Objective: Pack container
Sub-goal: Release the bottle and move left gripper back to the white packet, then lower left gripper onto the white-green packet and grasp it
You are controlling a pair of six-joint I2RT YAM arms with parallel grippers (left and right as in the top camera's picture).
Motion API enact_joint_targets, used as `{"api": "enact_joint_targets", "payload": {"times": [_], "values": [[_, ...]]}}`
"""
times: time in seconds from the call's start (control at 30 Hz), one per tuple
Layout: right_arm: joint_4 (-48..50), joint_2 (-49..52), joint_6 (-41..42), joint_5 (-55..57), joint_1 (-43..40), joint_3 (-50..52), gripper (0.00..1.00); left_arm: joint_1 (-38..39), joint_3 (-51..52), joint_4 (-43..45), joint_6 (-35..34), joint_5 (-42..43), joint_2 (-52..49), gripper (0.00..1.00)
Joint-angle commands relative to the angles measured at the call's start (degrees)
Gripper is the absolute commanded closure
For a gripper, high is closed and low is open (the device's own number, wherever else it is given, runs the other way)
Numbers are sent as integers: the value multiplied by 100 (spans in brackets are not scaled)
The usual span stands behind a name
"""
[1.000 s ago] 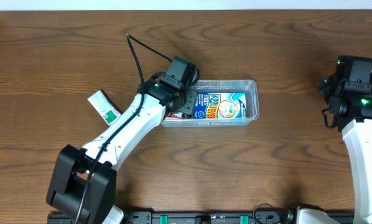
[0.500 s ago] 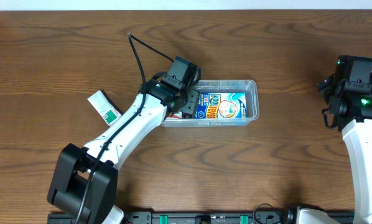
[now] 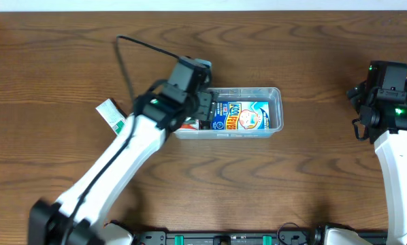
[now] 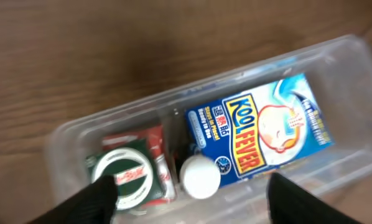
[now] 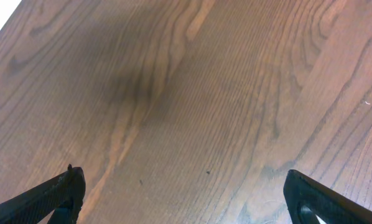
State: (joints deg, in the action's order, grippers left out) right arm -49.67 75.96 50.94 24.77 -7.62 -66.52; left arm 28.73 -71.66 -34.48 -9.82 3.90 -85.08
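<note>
The left hand [image 4: 191, 190] is hovering over the left end of the container [image 3: 278, 109], its two dark fingers [image 4: 96, 198] spreading wide and holding nothing. Directly between them, a small white round cap [image 4: 200, 176] is showing (what it belongs to cannot be told). To one side of the cap, a square dark-green box with a white ring printed on it is lying on something red [image 4: 155, 140]. To the other side, a blue-and-white carton [image 4: 260, 134] is lying flat, its printed face up, filling the middle and much of the right part of the tub.

The container itself is sitting on the counter [image 5: 173, 93] a little behind the middle, its long side running left to right. From overhead, the left arm is reaching up from the front edge and covering the tub's left end. Just beside that arm, to its left and outside the container, a small white-and-green packet [image 3: 114, 114] is lying tilted on the wood.

The right hand [image 5: 183, 186] is hanging well apart from the container, far to the right side. Its fingers are standing wide too, gripping nothing, and its wrist view is showing only bare wood grain under them.
</note>
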Motion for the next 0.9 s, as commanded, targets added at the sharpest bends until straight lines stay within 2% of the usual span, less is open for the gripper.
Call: {"api": "enact_joint_targets", "payload": {"times": [0.0, 0.2, 0.27, 0.43, 0.53, 0.87], "values": [[-4, -20, 87, 42, -31, -15, 1, -417, -140, -404, -522, -398, 393, 18], [-4, -20, 87, 42, -28, -15, 1, -1473, -127, -1268, -1228, -914, 560, 14], [-4, -20, 87, 42, -31, -15, 1, -1781, -105, -1364, -1390, -914, 481, 14], [-4, -20, 87, 42, -31, -15, 1, -2498, -76, -1453, -1978, -911, 68, 3], [-4, -20, 90, 44, -31, -15, 1, -2846, -76, -1478, -2275, -901, -262, 1], [-4, -20, 87, 42, -31, -15, 1, -3429, -76, -1381, -2330, -568, -1360, 2]]}}
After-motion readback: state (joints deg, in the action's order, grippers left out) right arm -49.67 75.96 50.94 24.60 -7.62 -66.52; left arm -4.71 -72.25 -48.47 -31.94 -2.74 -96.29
